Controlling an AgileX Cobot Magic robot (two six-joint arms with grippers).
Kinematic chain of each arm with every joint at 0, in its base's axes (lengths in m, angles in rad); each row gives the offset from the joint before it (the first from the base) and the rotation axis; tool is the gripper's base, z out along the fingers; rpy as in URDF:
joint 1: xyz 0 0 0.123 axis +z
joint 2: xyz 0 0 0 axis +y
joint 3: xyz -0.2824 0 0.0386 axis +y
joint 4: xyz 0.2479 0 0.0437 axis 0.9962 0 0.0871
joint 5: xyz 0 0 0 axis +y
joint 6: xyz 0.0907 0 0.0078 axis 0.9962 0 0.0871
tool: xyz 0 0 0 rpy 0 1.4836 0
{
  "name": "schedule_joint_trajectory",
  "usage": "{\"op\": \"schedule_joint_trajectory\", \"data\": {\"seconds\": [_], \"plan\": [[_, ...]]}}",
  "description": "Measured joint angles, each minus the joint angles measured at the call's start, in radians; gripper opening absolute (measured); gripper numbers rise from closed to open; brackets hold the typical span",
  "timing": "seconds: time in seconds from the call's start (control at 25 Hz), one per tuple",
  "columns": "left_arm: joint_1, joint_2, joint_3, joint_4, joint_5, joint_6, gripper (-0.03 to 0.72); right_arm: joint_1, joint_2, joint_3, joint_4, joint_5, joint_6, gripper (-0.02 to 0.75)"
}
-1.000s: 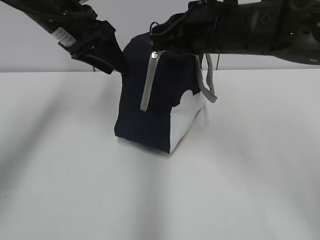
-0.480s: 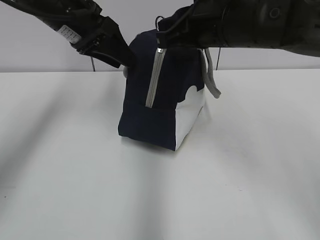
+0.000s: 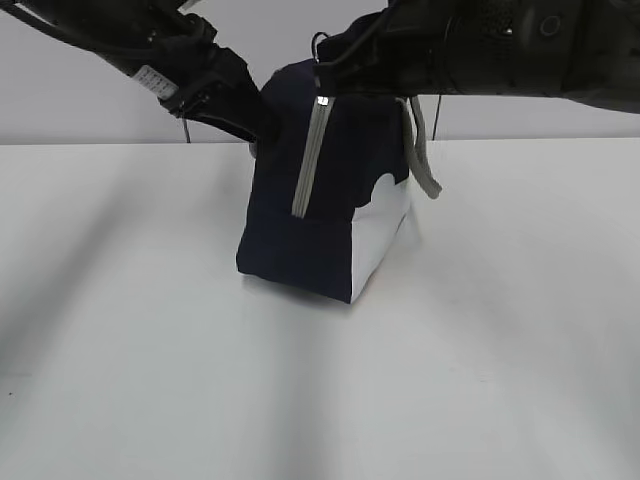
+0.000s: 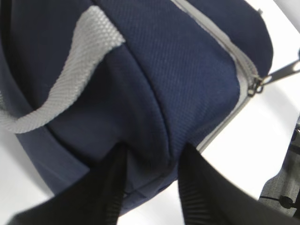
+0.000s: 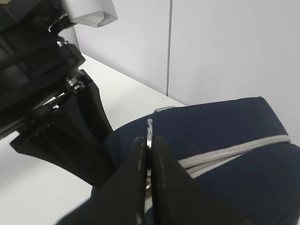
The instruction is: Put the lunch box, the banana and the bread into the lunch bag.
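The navy lunch bag (image 3: 330, 200) with a white lower side panel stands in the middle of the table, tipped a little, its grey zipper (image 3: 308, 165) running down the near end. My right gripper (image 3: 322, 82) is shut on the zipper's ring pull (image 5: 150, 127) at the top of the bag. My left gripper (image 3: 262, 132) is closing on a fold of the bag's fabric (image 4: 150, 154) at its upper left end. A grey handle (image 3: 425, 150) hangs on the right side. The lunch box, banana and bread are out of view.
The white table (image 3: 150, 380) stretches all round the bag. A pale wall (image 3: 100, 110) stands behind. Both black arms reach in from the top corners of the exterior view.
The bag has shifted slightly right and its top has been drawn up and straightened. The left gripper moved right with it. The right gripper still holds the pull.
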Motion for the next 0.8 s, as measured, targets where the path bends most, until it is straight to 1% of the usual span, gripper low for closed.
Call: {"op": "schedule_joint_trajectory", "data": {"seconds": [0.08, 0.28, 0.4, 0.44, 0.64, 0.8], "plan": [[0.0, 0.01, 0.0, -0.017, 0.0, 0.003, 0.237, 0.0, 0.0, 0.0, 0.0, 0.0, 0.008, -0.016], [0.0, 0.023, 0.0, -0.042, 0.005, 0.006, 0.149, 0.0, 0.0, 0.0, 0.0, 0.004, 0.011, -0.016], [0.0, 0.026, 0.0, -0.048, 0.008, 0.006, 0.032, 0.0, 0.0, 0.0, 0.0, 0.005, 0.013, -0.016], [0.0, 0.026, 0.0, -0.048, 0.017, 0.006, 0.015, 0.0, 0.0, 0.0, 0.0, 0.005, 0.013, -0.016], [0.0, 0.026, 0.0, -0.047, 0.066, 0.006, 0.003, 0.0, 0.0, 0.0, 0.0, 0.005, 0.013, -0.016], [0.0, 0.023, 0.0, -0.04, 0.068, 0.004, 0.003, 0.0, 0.0, 0.0, 0.0, 0.005, 0.013, -0.016]]}}
